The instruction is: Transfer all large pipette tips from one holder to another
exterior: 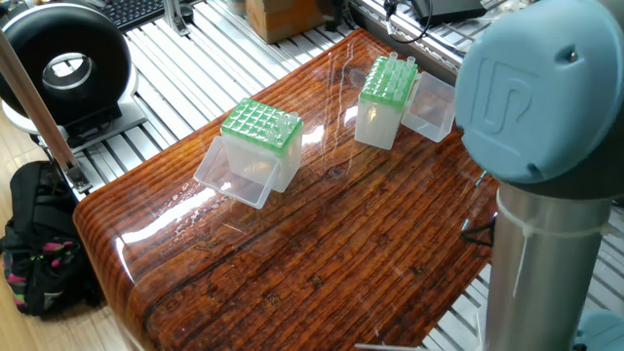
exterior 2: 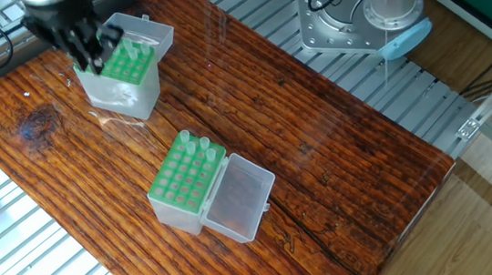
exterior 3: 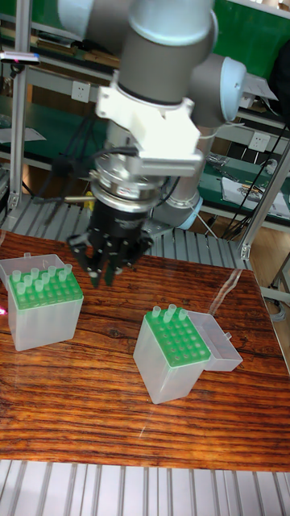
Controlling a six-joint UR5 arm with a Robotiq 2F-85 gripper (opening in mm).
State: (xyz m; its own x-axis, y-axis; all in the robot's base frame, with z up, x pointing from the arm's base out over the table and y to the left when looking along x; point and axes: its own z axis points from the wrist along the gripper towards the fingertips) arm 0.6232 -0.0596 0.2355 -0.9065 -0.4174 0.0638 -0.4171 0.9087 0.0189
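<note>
- Your left box [exterior 3: 40, 302] is the fuller one: many tips [exterior 3: 32, 280] stand up out of its green top, so most of the transfer looks not yet done.
- In the other fixed view that same box [exterior 2: 124, 77] sits at the far left of the tabletop [exterior 2: 317, 154], its clear lid open behind it.
- The end effector [exterior 3: 103, 270] hangs well above the table, to the right of that box. Its dark fingers [exterior 3: 95, 266] point down with a narrow gap between them. I see no tip in them, though blur hides the very ends, so I cannot tell whether it has closed on anything.
- In the other fixed view the end effector [exterior 2: 91, 46] overlaps the box's near rows. It touches no tip in the box.
- Your right box [exterior 3: 176, 355] holds only a few tips [exterior 3: 173, 314] along its back row. The rest of its holes look empty, and its lid lies open to the right.
</note>
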